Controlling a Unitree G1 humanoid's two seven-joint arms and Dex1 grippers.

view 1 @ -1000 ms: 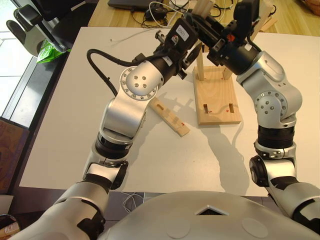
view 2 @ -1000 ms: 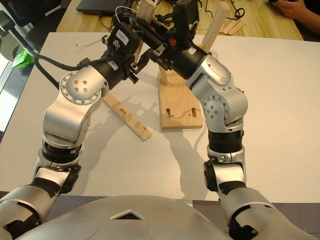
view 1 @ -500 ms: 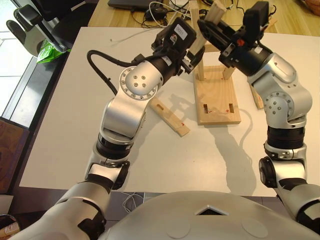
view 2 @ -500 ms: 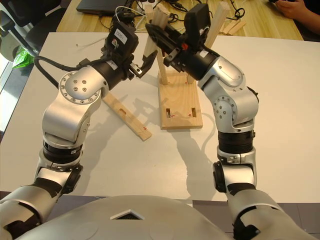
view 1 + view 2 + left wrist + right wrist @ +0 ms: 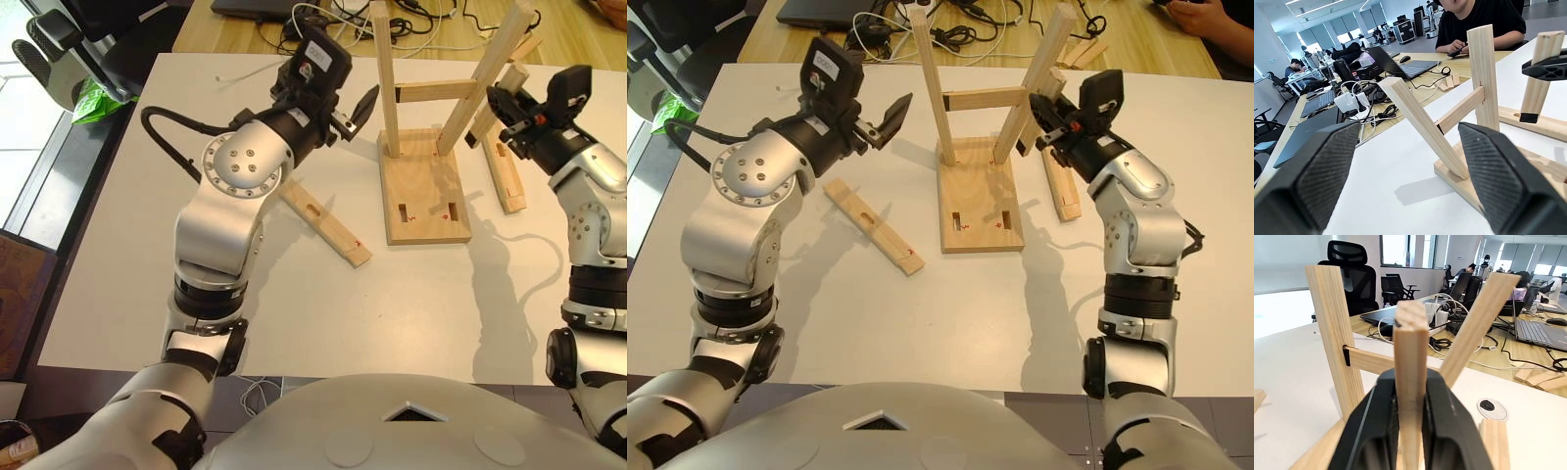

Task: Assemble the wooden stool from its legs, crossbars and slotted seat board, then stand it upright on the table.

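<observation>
Stool half built, two slots waiting.
The seat board (image 5: 426,211) lies flat on the table (image 5: 147,245), a loose leg (image 5: 326,222) left of it, a second leg (image 5: 507,176) right. Beyond stand two legs (image 5: 384,78) joined by a crossbar (image 5: 431,91). The right gripper (image 5: 498,110) pinches a short stick (image 5: 1410,357); the left gripper (image 5: 351,113) gapes, empty. Light, stiff, smooth wood: probably best gripped mid-length across flat faces.

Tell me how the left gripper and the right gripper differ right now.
The left gripper is open and empty; the right gripper is shut on a wooden bar. The left gripper is to the left of the two legs standing in the seat board, the right gripper to their right. Both are raised above the table, fingers pointing toward the legs.
</observation>
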